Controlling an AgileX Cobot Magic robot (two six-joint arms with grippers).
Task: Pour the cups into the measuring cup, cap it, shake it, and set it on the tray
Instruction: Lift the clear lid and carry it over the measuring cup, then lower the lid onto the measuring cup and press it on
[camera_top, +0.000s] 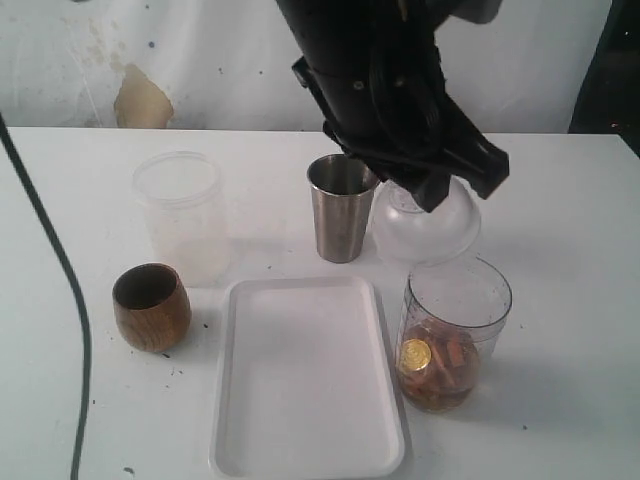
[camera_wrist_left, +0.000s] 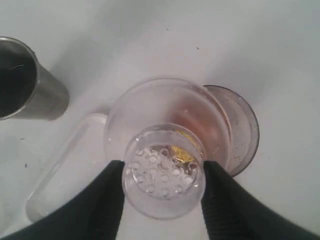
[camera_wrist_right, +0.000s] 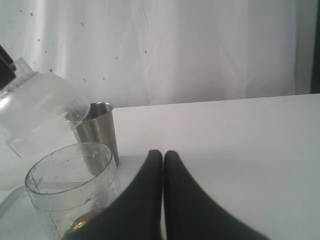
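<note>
While the left jaws pinch the narrow perforated neck of a frosted dome cap (camera_wrist_left: 165, 150) from either side, the right jaws are pressed together with nothing between them. The cap hangs tilted in the air, its wide mouth just above and behind the rim of the measuring cup (camera_top: 456, 320), not seated on it. That clear cup stands upright on the table (camera_top: 570, 250) just beside the right edge of the tray (camera_top: 305, 400), and at its bottom lie gold and copper-coloured pieces that look like coins (camera_top: 430, 362). The right jaws are held well above the table near this cup. Behind the tray, the steel tumbler (camera_top: 340, 208) stands upright, close to the cap. Further left are a frosted tub (camera_top: 180, 215) and, in front of it, the wooden cup (camera_top: 150, 305), both upright and apart from the tray.
</note>
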